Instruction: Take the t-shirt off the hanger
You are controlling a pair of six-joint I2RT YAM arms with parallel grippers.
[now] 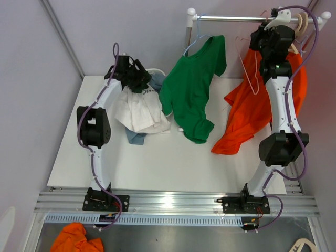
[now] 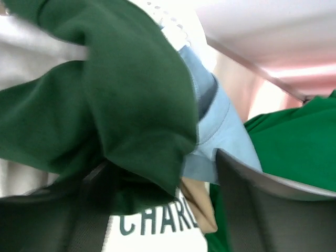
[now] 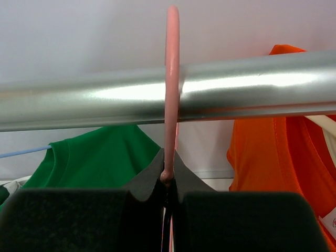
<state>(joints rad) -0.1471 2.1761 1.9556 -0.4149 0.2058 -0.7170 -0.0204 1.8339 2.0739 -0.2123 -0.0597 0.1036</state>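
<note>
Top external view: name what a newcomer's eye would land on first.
A bright green cotton t-shirt hangs at the back centre from the steel clothes rail. To its right, a big orange t-shirt drapes down onto the white table, partly behind the right arm. That arm's tool is pinched shut on the hook of a thin pink wire hanger at the rail.

Pale lilac wall (image 1: 131, 31) behind right pincer (image 3: 168, 197); steel rail (image 3: 252, 84) just above it; white table (image 1: 157, 163) well below, aluminium frame (image 1: 173, 202) edging it.
</note>
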